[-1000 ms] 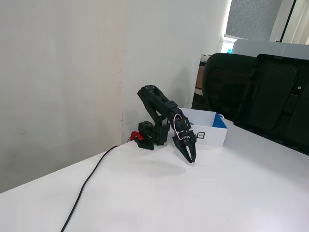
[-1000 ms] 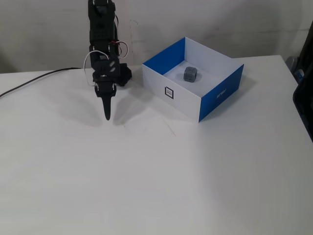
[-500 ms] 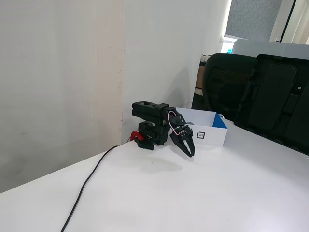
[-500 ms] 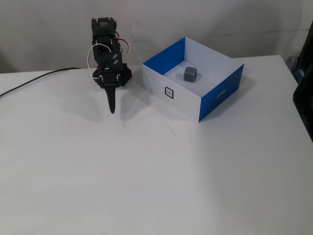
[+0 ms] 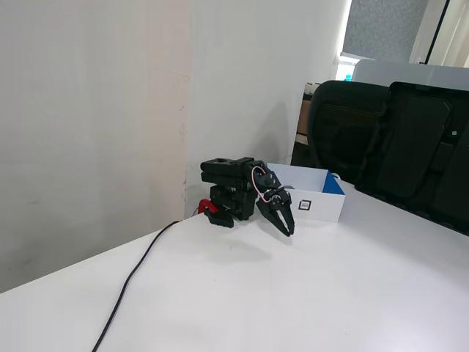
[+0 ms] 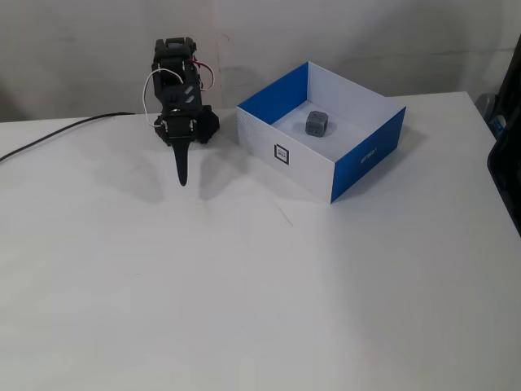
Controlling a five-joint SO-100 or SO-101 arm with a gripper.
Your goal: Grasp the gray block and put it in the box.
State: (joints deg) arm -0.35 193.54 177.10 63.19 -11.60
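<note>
Gray block rests inside box | your arm has folded back low, pincer narrow, empty, over the surface | task looks done.

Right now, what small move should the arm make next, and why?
Probably none beyond settling into its folded rest pose. The block already lies inside the box, and the gripper looks shut and empty, pointing down at the table, well apart from the box.

My arm sits folded at upper left; gripper points down, fingers together, holding nothing
</note>
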